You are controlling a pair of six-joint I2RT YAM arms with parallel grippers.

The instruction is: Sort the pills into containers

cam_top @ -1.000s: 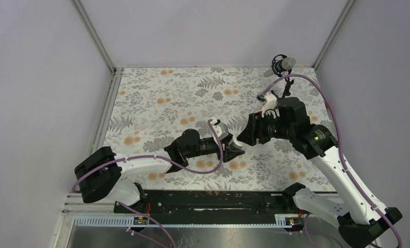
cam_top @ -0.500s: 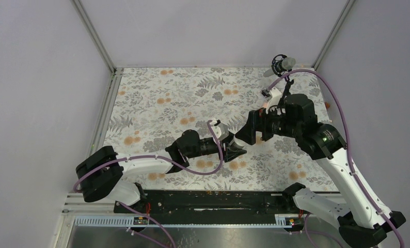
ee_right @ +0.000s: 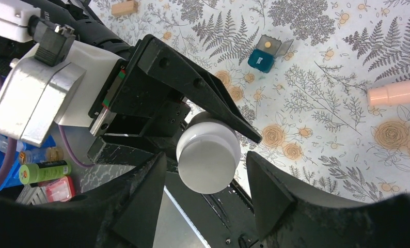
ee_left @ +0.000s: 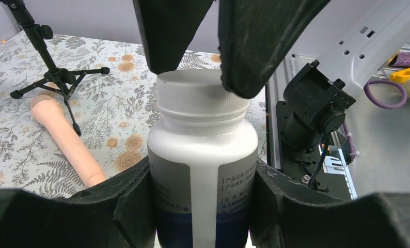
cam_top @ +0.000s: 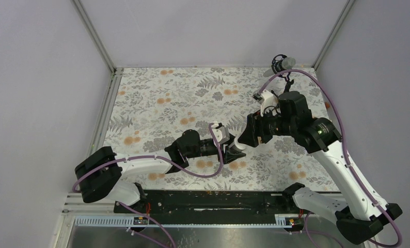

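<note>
**A:** What takes up the most room?

**B:** The floral table (cam_top: 156,103). The work sits toward 4 o'clock from its middle in the overhead view, well back from the near edge.

**A:** And the claws there?

**B:** The right gripper (ee_right: 205,157) comes in from 2 o'clock with its fingers spread, one on each side of the cap (ee_left: 200,90). Its own wrist view shows a thin gap on both sides. The left gripper (ee_left: 202,175) reaches in from 9 o'clock and pinches the body of the white bottle (ee_left: 203,139) between both fingers.

**A:** So where is the bottle?

**B:** At that 4 o'clock spot, clamped in the left claw with its top facing the right wrist camera.

**A:** Anything inside it?

**B:** That cannot be told. The cap is on and the walls are opaque, and only a dark blue label band with small print shows.

**A:** What else is there, going smaller?

**B:** The microphone (cam_top: 282,64) stands in the far corner at 1 o'clock. A pink cylinder (ee_left: 68,142) lies flat by its tripod legs.

**A:** And the other container?

**B:** The teal box (ee_right: 259,61) rests on the cloth at 1 o'clock from the cap in the right wrist view. Its lid (ee_right: 276,46) is tipped open.

**A:** What does it hold?

**B:** An orange spot (ee_right: 267,45) shows at the lid. Whether it is a pill or the cloth's print cannot be told.
</note>
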